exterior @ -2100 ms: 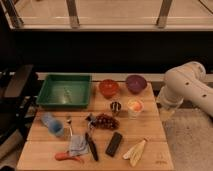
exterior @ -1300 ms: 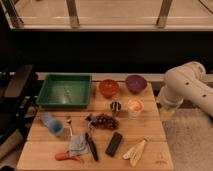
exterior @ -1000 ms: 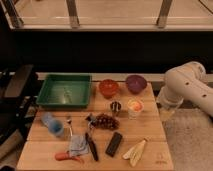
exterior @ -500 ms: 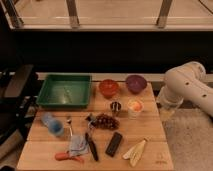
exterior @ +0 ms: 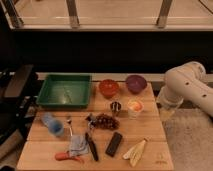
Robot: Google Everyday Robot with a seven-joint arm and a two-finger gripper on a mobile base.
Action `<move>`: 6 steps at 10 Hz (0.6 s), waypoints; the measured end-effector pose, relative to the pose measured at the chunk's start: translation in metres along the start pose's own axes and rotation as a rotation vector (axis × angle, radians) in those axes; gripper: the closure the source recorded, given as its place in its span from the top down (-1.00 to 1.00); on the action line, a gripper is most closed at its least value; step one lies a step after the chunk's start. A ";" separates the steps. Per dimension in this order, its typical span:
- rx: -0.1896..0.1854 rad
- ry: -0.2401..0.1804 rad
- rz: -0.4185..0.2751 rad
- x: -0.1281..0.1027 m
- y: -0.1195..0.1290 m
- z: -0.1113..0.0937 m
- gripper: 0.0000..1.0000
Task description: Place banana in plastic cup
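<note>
This looks like a robot test lab, not a home. A wooden surface (exterior: 152,127) mid-frame carries a spread of props, among them a green tray (exterior: 65,76). A metal railing (exterior: 73,12) crosses the top and grey carpet (exterior: 192,145) lies lower right. The gripper (exterior: 167,109) hangs at the surface's right edge.

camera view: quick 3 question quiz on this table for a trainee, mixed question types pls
1. True or false: the banana lies inside the plastic cup.
2. The gripper hangs just off the right edge of the table. Which is nearest to it? A green tray; B glowing clear cup; C carrot.
3. Fill in: the black block lies on the picture's ___ side of the banana.

Key: 1 false, the two are apart on the table; 2 B; 3 left.
</note>
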 end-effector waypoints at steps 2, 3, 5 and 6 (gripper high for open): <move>0.006 -0.030 -0.034 0.000 0.001 -0.001 0.30; 0.007 -0.074 -0.104 -0.002 0.007 0.001 0.30; 0.025 -0.172 -0.353 -0.010 0.024 0.010 0.30; 0.032 -0.200 -0.449 -0.012 0.034 0.015 0.30</move>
